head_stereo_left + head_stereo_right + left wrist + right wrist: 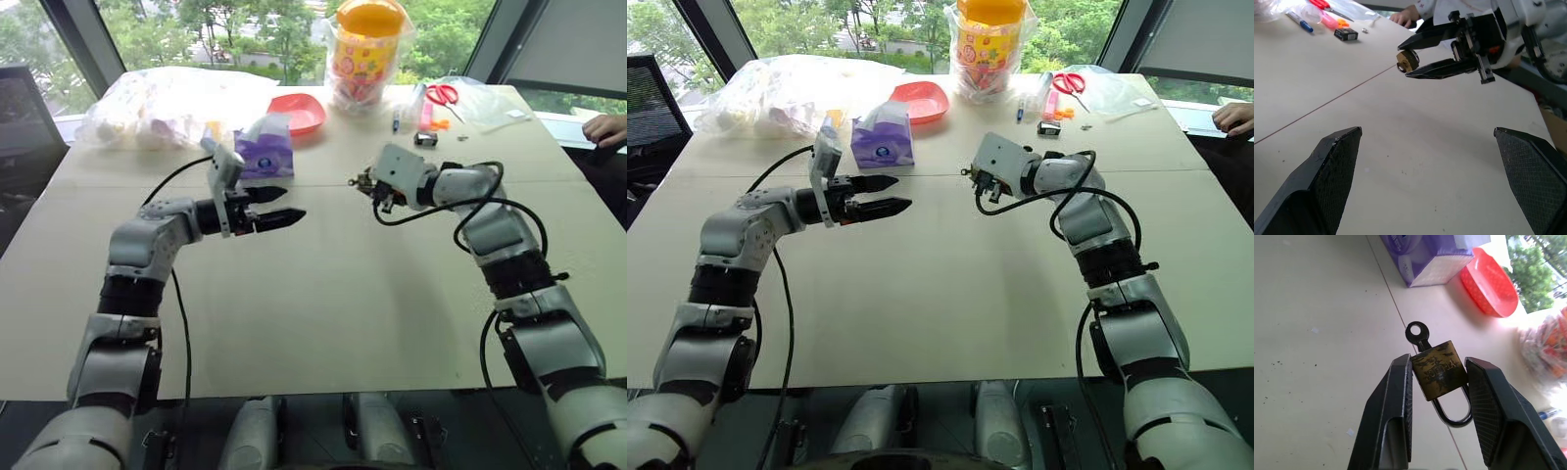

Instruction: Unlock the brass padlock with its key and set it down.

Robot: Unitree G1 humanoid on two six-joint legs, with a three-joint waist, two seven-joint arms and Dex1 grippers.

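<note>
My right gripper (1439, 363) is shut on the brass padlock (1440, 371), pinching its flat body by the sides above the table. The key (1417, 334) sits in the lock, its round head sticking out past the fingertips. The shackle (1455, 411) loops back between the fingers. In the left wrist view the padlock (1407, 59) hangs at the tips of the right gripper (1411, 55). My left gripper (294, 202) is open, level, pointing across at the right gripper (361, 183) with a gap of bare table between them. Nothing lies between the left fingers (1337, 166).
Along the far side of the table (323, 294) stand a purple tissue pack (265, 147), a red bowl (297, 111), a yellow-lidded jar (367, 49), filled plastic bags (167, 103), red scissors (443, 95) and a small black box (425, 139). A person's hand (607, 127) rests at the right edge.
</note>
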